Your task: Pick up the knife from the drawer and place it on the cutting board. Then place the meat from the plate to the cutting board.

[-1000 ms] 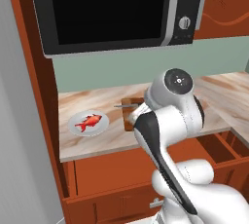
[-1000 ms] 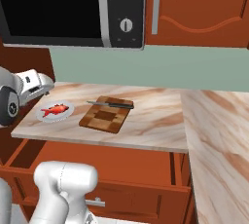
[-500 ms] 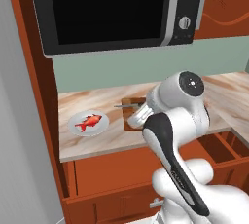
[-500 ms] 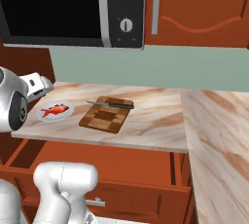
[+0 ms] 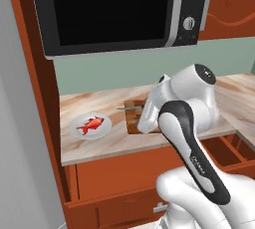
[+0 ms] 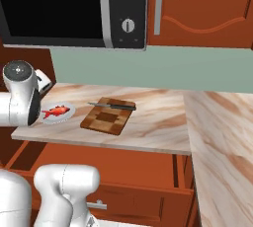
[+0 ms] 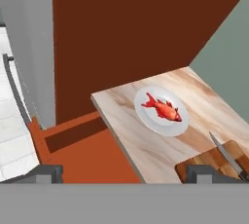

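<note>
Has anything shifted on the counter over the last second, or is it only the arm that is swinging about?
Only the arm moved: in the left base view its big white joint swung to the right and rose slightly, uncovering more of the cutting board. Nothing was taken hold of or let go. The knife stayed lying on the board's far edge, and the meat stayed on its plate.

Cutting board (image 5: 133, 121) half behind arm.
</note>
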Motion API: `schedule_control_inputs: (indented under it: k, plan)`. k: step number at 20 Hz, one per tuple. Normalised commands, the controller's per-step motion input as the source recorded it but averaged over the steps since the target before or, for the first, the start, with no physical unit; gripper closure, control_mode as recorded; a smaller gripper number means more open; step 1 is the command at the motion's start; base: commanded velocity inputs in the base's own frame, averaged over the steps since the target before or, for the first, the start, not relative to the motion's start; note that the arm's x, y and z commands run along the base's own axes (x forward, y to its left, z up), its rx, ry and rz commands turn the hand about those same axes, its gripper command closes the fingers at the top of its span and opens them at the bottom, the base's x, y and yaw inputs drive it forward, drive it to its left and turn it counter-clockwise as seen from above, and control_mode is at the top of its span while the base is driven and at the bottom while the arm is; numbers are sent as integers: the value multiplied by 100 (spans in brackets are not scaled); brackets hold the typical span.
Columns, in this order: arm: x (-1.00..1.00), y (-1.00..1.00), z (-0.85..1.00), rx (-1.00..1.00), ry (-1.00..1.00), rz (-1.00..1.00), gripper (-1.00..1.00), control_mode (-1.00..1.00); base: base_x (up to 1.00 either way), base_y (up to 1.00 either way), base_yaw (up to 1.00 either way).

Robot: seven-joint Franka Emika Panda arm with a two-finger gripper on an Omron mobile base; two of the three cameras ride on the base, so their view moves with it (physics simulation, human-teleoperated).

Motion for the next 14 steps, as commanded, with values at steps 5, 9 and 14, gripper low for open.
schedule_control_inputs:
  k: [5, 9, 14]
  plan:
    - [4, 43, 0, -14, 1, 3, -100, -100, 0, 0, 0]
    - [16, 76, -2, -31, 14, 0, -100, -100, 0, 0, 0]
    - [2, 54, -3, -29, 7, 0, -100, -100, 0, 0, 0]
